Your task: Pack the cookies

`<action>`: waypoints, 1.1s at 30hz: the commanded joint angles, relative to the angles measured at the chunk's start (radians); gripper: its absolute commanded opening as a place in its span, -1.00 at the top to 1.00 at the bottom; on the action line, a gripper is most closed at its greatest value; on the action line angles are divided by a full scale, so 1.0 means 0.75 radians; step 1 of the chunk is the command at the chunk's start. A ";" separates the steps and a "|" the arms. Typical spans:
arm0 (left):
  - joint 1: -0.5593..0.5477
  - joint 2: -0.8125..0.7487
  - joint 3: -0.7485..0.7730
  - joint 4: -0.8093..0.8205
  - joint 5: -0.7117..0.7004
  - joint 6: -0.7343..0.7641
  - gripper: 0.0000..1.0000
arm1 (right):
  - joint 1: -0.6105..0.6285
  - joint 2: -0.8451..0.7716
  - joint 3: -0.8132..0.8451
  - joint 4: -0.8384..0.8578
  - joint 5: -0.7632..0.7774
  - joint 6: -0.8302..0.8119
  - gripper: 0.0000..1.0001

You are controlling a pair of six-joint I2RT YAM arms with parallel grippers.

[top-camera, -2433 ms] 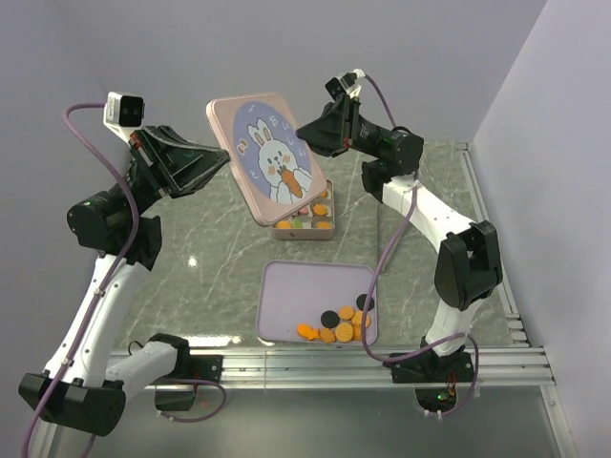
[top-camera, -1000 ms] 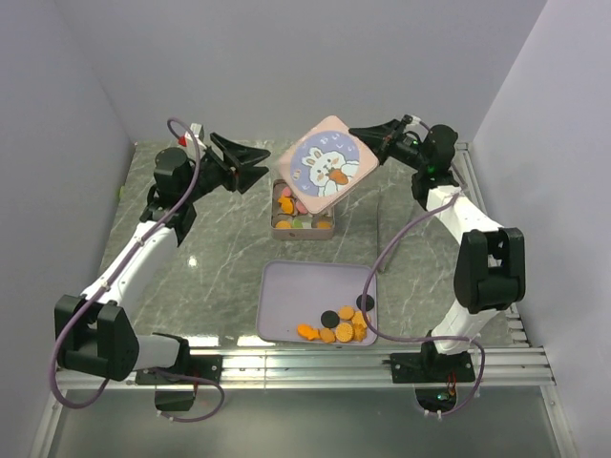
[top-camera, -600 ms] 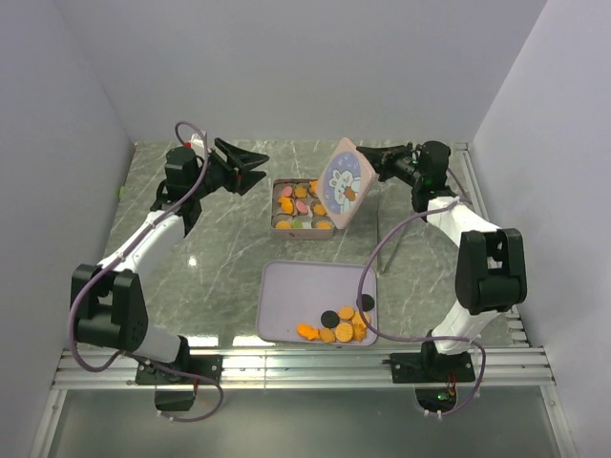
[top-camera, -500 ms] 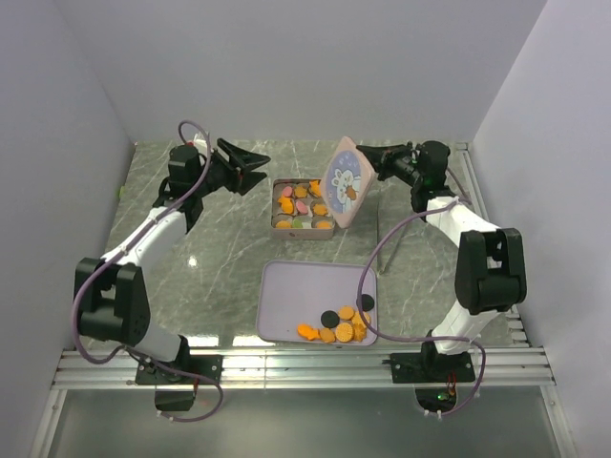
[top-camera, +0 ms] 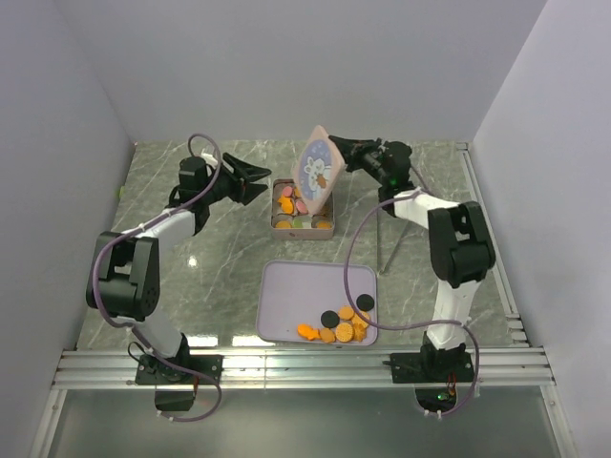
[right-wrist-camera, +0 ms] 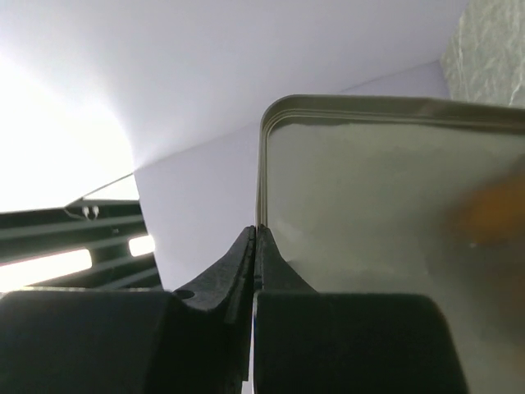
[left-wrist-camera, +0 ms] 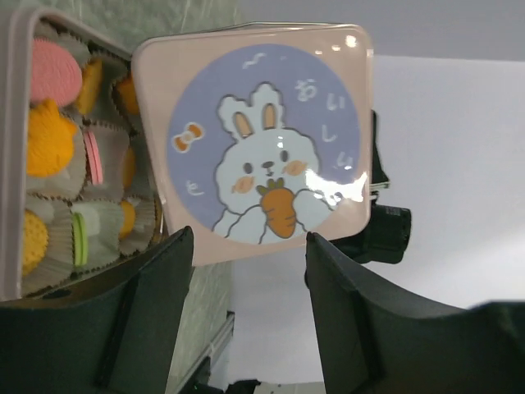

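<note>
Orange and black cookies (top-camera: 339,322) lie heaped in the near right corner of a lilac tray (top-camera: 286,286). More cookies (top-camera: 291,202) sit in paper cups inside the square tin (top-camera: 304,232); in the left wrist view these cookies (left-wrist-camera: 49,148) are orange, pink and green. My right gripper (top-camera: 334,143) is shut on the rim of the pink bunny lid (top-camera: 317,172), holding it on edge above the tin's right side. The right wrist view has the gripper (right-wrist-camera: 255,230) pinching the lid's bare inner side (right-wrist-camera: 394,197). My left gripper (top-camera: 263,185) stands open just left of the tin, facing the lid (left-wrist-camera: 262,139).
Grey walls close in the marble table at the back and on both sides. A metal rail (top-camera: 305,358) runs along the near edge. The right arm's cable (top-camera: 368,239) loops down past the tray's right side.
The right gripper has turned the lid from a tilted flat pose to standing on edge and carried it rightward over the tin. The left gripper has reached right, closer to the tin.
</note>
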 commanded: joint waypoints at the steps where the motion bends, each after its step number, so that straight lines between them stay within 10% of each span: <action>1: 0.070 -0.026 -0.081 0.219 0.020 -0.001 -0.25 | 0.083 0.072 0.127 0.199 0.158 0.197 1.00; 12: 0.209 -0.116 -0.253 0.220 0.069 0.041 -0.24 | 0.249 0.363 0.369 0.250 0.261 0.339 1.00; 33: 0.115 0.363 0.017 0.024 0.016 0.260 -0.23 | 0.245 0.259 -0.005 0.373 0.277 0.277 1.00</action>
